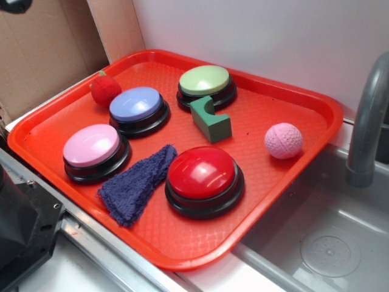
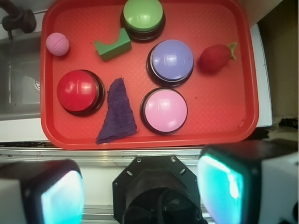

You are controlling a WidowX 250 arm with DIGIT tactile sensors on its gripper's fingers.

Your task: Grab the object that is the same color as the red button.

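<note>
The red strawberry-like object (image 1: 105,89) (image 2: 215,58) lies at the tray's far left corner in the exterior view, next to the blue button (image 1: 137,106). The red button (image 1: 202,174) (image 2: 77,90), a big glossy dome on a black base, sits near the tray's front edge. My gripper (image 2: 140,191) hangs high above, off the tray's near edge, open, with nothing between its teal pads (image 2: 219,184). Only a bit of it shows in the top left corner of the exterior view.
On the red tray (image 1: 292,100) also sit a pink button (image 1: 92,146), a green button (image 1: 205,81), a green block (image 1: 211,120), a pink textured ball (image 1: 283,140) and a purple cloth (image 1: 137,183). A sink (image 1: 328,243) with a grey faucet (image 1: 368,121) lies to the right. Cardboard (image 1: 42,48) stands behind.
</note>
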